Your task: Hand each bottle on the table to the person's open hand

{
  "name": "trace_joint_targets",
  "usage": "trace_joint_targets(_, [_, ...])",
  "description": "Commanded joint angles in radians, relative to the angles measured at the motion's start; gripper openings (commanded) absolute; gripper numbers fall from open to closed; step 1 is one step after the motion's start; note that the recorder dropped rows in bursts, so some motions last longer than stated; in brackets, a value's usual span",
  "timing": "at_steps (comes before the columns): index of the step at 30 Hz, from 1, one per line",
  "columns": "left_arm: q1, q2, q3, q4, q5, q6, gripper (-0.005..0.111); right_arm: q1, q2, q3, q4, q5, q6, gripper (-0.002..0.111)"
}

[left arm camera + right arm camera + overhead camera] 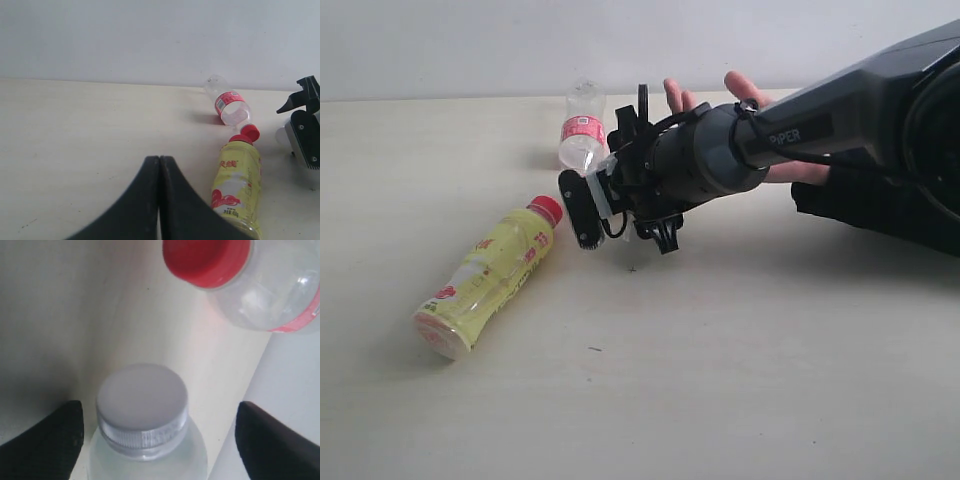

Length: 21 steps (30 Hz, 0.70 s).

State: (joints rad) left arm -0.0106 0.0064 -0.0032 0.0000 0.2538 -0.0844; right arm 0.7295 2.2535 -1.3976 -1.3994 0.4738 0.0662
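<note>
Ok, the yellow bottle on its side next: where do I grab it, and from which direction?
Mid-body of the yellow bottle, from straight above, jaws across its width. It lies flat on the table, both long sides free, narrowing at the red cap.

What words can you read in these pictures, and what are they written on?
"PiPER": pale letters on the side of the right arm.
Yellow bottle: red writing on its label, too blurred to read.
Small clear bottle: white print on its red label, too small to read.
No other writing shows.
</note>
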Motion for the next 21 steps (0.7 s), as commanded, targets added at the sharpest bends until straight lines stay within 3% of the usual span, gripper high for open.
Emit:
trace_joint_targets(1, [0.002,-0.006,0.003,-0.011,-0.010,0.003,0.000,-0.008,0.005,-0.005,-0.018,-0.009,0.012,0.078])
trace_joint_targets(11, [0.002,-0.006,0.003,-0.011,-0.010,0.003,0.000,-0.008,0.014,-0.005,-0.018,-0.002,0.014,0.044])
trace_joint_targets(17, [0.002,-0.006,0.003,-0.011,-0.010,0.003,0.000,-0.008,0.014,-0.005,-0.015,-0.002,0.016,0.002])
trace_joint_targets(21, [0.002,-0.006,0.003,-0.011,-0.010,0.003,0.000,-0.008,0.014,-0.005,-0.015,0.029,0.016,0.000])
